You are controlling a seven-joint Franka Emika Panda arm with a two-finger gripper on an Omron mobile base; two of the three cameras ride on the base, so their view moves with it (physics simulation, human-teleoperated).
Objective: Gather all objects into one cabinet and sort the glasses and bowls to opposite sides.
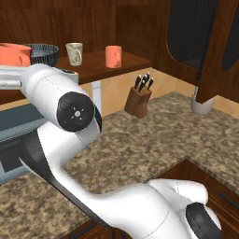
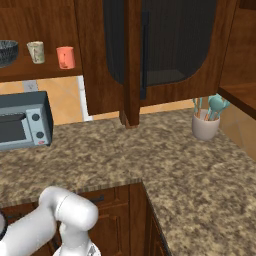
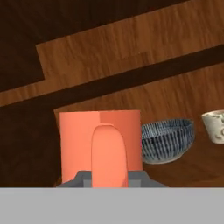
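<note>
Up at the cabinet shelf [image 1: 126,63], one orange cup [image 3: 100,146] is held tilted in the gripper [image 3: 111,179]. Beside it stand the ribbed bowl [image 3: 168,140], the beige cup [image 1: 74,53] and another orange cup [image 1: 113,56].

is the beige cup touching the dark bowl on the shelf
Apart. In the hand view, bare wood shows between the beige cup and the dark bowl; the left base view shows a gap too.

both base views look forward over the tabletop [image 1: 154,140] and share the shelf [image 1: 126,60]; the hand view sits close against a salmon-orange cup [image 3: 100,146].
</note>
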